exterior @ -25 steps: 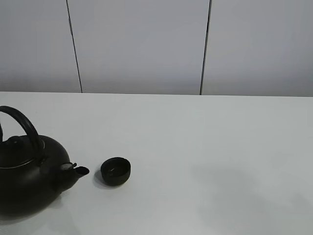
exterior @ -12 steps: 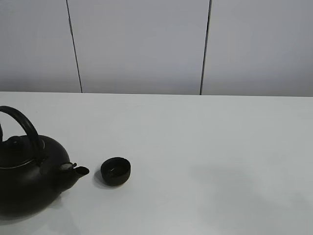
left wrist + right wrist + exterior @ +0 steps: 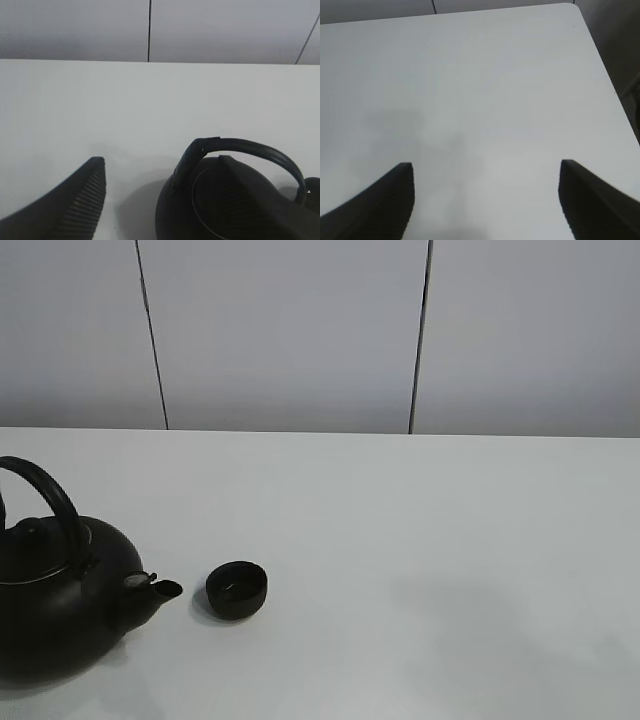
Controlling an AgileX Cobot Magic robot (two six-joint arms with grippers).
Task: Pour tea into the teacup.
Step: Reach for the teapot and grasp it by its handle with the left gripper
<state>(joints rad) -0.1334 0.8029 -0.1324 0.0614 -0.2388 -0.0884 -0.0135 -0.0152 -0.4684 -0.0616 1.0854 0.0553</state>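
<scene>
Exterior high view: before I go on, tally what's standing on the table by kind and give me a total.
teapot: 1
teacup: 1
Total: 2, both black, standing apart on the white table, the teapot's spout toward the teacup.

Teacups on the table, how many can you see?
1. The teacup sits on the white table, just off the spout of the teapot, not touching it. The big teapot could hide something behind it.
</scene>
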